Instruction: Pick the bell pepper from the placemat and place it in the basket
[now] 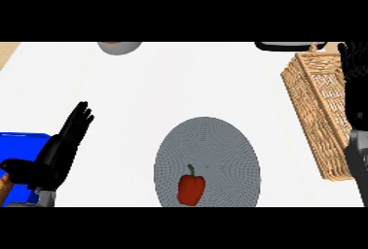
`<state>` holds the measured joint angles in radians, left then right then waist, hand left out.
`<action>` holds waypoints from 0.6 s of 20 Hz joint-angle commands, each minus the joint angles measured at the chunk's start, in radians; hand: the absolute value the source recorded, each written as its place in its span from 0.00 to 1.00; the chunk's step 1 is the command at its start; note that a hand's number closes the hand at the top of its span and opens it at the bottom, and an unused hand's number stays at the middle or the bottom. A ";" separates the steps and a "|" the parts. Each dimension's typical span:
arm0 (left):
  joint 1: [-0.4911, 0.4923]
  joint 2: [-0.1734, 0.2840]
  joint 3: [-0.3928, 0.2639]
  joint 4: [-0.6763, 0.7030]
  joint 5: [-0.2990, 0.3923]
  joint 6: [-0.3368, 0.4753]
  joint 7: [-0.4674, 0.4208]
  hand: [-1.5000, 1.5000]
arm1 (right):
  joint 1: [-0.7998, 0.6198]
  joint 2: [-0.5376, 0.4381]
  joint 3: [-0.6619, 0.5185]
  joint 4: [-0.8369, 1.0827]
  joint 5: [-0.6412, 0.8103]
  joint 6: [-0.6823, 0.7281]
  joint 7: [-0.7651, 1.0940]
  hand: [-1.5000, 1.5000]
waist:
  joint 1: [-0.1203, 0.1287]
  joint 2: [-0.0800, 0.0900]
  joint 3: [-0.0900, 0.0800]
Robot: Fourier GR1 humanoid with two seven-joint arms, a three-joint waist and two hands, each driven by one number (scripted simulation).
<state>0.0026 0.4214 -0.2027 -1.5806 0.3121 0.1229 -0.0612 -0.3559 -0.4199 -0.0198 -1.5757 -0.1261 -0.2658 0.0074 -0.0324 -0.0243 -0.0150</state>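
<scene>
Red: one bell pepper (191, 189) on one placemat (208, 146), one basket (320, 112).

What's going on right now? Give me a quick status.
Left hand open, resting at left. Right hand over basket, fingers unclear. Bell pepper untouched on placemat. Path clear.

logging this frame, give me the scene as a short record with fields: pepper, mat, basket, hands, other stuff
pepper: red bell pepper, green stem, lying on the mat, untouched
mat: round grey placemat, near the front edge
basket: wicker basket, at the right, apart from the mat
left hand: left hand, open, fingers straight, resting at the left
right hand: right hand, by the basket, fingers unclear
other: blue box at left; grey bowl at the far edge
</scene>
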 commanded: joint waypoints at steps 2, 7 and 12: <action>-0.057 0.001 0.028 0.028 -0.022 0.024 0.061 0.50 | -0.022 0.057 0.016 -0.036 -0.065 0.061 -0.034 1.00 | 0.031 0.024 0.015; -0.076 0.034 0.053 0.087 -0.014 0.043 0.141 0.50 | -0.099 -0.047 0.295 -0.070 0.110 0.302 -0.142 1.00 | 0.086 0.034 0.004; -0.135 0.053 0.075 0.137 -0.009 0.042 0.203 0.50 | -0.075 0.238 0.634 -0.060 0.418 0.057 -0.129 0.00 | 0.061 0.025 0.011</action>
<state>-0.1134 0.4679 -0.1360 -1.4754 0.3003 0.1646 0.1093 -0.4321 -0.3009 0.3947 -1.6341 0.0801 -0.1063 -0.1265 0.0268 0.0032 -0.0039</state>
